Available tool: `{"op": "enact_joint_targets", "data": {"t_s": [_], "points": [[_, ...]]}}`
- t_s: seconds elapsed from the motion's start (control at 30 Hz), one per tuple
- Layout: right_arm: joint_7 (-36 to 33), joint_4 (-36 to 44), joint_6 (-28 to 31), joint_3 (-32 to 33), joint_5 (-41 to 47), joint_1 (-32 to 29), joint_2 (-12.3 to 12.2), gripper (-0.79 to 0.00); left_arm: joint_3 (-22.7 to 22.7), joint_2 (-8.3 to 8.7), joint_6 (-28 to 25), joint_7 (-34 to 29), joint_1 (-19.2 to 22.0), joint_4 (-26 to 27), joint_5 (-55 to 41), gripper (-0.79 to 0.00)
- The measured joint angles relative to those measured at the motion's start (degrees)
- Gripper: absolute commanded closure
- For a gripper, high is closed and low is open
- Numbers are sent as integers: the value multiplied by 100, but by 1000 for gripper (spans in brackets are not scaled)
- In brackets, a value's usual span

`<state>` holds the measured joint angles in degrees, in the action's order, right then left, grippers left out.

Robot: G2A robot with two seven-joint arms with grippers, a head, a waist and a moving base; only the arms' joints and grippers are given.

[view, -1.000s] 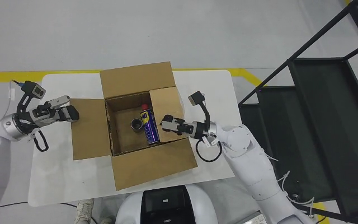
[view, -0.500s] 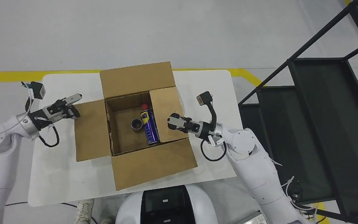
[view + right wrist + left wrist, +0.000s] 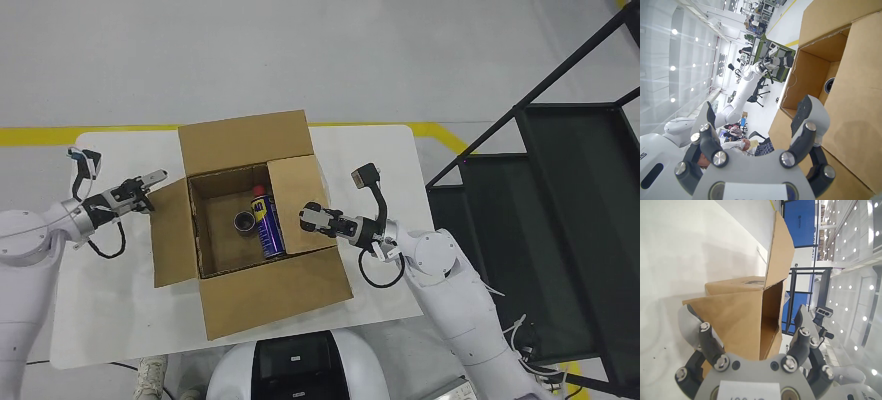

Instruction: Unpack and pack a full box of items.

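The box [image 3: 245, 150] sits on the surface between your hands, with a can [image 3: 266, 225] and a round tin [image 3: 244, 221] inside. Your left hand [image 3: 148, 182] is open and straddles the side flap [image 3: 172, 235]. Your right hand [image 3: 308, 216] is open too, just beside the inward flap [image 3: 295, 190]. This looks like the flap step: pinch, then swing it over. The box floor under that flap is hidden.

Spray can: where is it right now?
In the top view the spray can lies inside the open box, next to the right flap, with a round tin close on its left.
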<state>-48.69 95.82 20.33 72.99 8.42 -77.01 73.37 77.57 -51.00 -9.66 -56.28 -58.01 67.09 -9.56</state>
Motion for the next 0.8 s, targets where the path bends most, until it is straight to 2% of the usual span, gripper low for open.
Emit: {"op": "enact_joint_targets", "data": {"t_s": [0.37, 0.57, 0.8], "points": [[0, 0, 0, 0, 0, 0, 0, -785, -315, -79, -177, -307, 159, -162, -124, -785], [0, 0, 0, 0, 0, 0, 0, -785, 98, 0, -414, -846, 103, -25, -745, -785], [0, 0, 0, 0, 0, 0, 0, -785, 680, 124, -623, -1644, -96, 697, -1491, -785]]}}
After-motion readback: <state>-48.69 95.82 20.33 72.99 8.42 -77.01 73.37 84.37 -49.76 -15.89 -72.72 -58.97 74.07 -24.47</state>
